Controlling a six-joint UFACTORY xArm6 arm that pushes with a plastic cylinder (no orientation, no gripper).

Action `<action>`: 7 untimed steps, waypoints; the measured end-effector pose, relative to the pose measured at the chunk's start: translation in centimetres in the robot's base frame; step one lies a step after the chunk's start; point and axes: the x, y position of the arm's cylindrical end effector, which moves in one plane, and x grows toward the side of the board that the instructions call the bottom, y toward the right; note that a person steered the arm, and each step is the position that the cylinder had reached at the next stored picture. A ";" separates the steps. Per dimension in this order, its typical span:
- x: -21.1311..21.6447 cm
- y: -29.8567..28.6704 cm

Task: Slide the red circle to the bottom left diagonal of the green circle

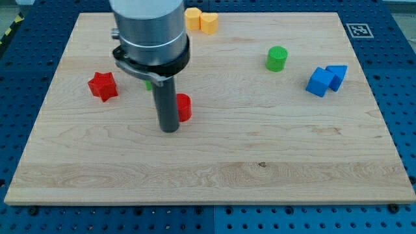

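Pushing phase: my tip (169,129) is touching the red plastic circle block (184,107) on its left, needing a rightward shove toward the green plastic circle block (277,58); no jaws fitted.

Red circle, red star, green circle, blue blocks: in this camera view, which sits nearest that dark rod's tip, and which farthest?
From my tip:
1. Red circle, touching on the view's right.
2. Red star, upper left.
3. Green circle, upper right.
4. Blue blocks, far right.
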 end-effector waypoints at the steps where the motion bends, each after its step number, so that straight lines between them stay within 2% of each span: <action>1: -0.8 -2.7; 3: -1.3 -3.0; 5: -3.9 3.2; 6: -3.9 7.0; 7: -3.2 7.2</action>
